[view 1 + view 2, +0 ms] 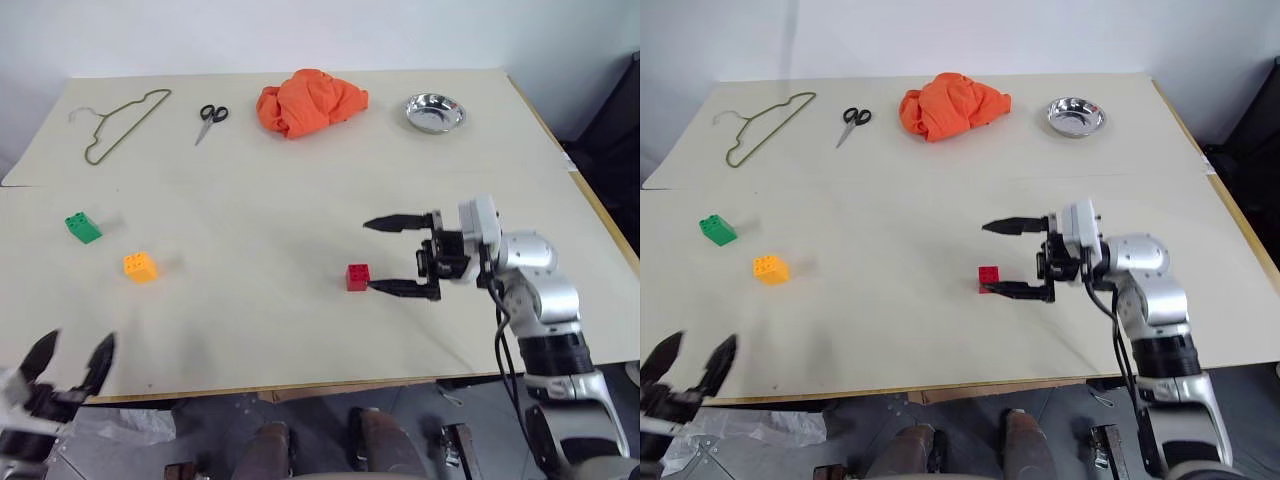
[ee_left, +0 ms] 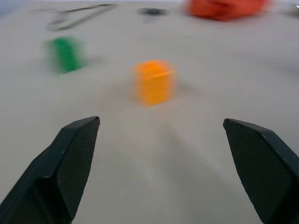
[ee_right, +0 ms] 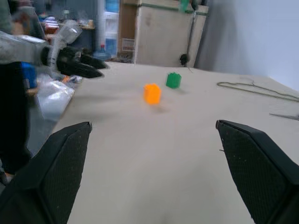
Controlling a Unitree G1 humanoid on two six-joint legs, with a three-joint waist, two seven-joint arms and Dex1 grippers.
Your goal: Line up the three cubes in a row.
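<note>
Cubes sit apart on our table (image 1: 300, 200): red cube (image 1: 357, 277) centre-right of the frame, yellow-orange cube (image 1: 140, 266) and green cube (image 1: 83, 227) at mid-left. Our right gripper (image 1: 384, 256) stands spread wide just beside the red one, gripping nothing; our left gripper (image 1: 70, 362), lower left, gapes empty too. We judge them light, rigid, slick plastic, best pinched across flat opposite sides.

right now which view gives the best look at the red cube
The left eye view: the red cube sits unobstructed on the table, just beside the lower finger of the open right end effector. The right eye view shows it too, slightly smaller.
</note>
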